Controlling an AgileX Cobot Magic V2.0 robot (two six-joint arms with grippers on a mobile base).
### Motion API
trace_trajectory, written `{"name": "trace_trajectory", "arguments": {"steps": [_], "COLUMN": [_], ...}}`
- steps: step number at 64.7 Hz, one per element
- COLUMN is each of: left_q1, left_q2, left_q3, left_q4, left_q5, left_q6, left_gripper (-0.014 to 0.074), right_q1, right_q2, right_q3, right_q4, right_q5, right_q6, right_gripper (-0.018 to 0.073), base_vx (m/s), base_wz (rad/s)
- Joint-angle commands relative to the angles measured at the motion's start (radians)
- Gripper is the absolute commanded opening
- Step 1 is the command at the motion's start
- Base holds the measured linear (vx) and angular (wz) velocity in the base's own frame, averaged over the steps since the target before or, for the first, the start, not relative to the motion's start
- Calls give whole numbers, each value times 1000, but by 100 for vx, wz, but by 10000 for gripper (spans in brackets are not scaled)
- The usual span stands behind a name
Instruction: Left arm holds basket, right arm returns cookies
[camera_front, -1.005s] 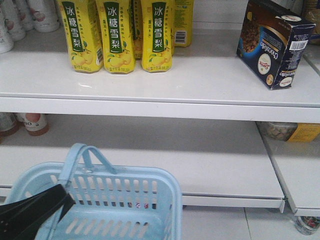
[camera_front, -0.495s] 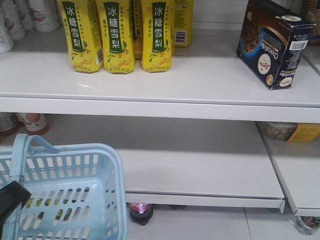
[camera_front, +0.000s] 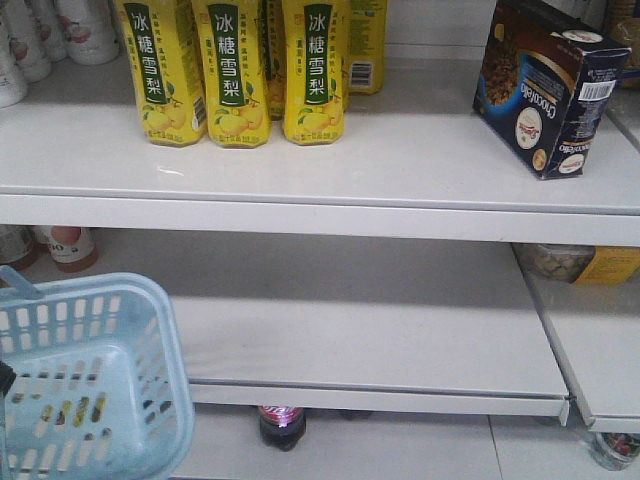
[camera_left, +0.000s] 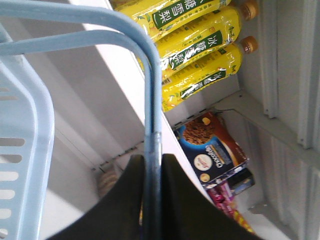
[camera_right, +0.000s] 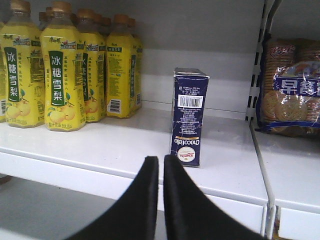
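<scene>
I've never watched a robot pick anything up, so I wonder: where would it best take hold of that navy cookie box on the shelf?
Probably across the two broad faces, near the top, coming straight in from the shelf front. The cookie box stands upright with its narrow barcode side facing the right gripper, so the jaws could straddle that slim width. The yellow bottles stand apart on one side, leaving room.

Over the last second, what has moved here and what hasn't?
The light blue plastic basket slid left across the front view, its handle clamped in the left gripper, uncovering a dark bottle on a lower shelf. The navy cookie box and yellow bottles stayed put.
</scene>
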Motion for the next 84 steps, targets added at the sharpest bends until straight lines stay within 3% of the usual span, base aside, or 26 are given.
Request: {"name": "trace_trajectory", "arguments": {"steps": [1,23,33,40,56,68,84], "left_q1": [34,177,250,300,369,417,430], "left_q2": [-14,-34,-88,-126,-182,-206,-276], "left_q3": [-27,-27,-27,-27,-27,-27,19], "left_q4": [45,48,87,126,256,273,272], "left_q5": [-90,-86,-2,52,164,220,249], "left_q6": [135,466,645,697,702,702,689], "left_gripper": [-3,-3,-3,-3,-3,-3,-3], "right_q1": [-4,-4,-4,-4,-4,-4,-4], "right_q2": [9,9,9,9,9,9,9], "right_q3": [-26,-26,-26,-26,-26,-26,-26], "right_q4": [-7,-7,-7,-7,-7,-7,-7], "right_q5": [-67,-67,-67,-67,-67,-67,-67], "right_q6": [-8,-8,-8,-8,-8,-8,-8], "right_gripper": [-6,-6,-6,-6,-6,-6,-6], "base_vx": [0,0,0,0,0,0,0], "base_wz": [0,0,0,0,0,0,0]}}
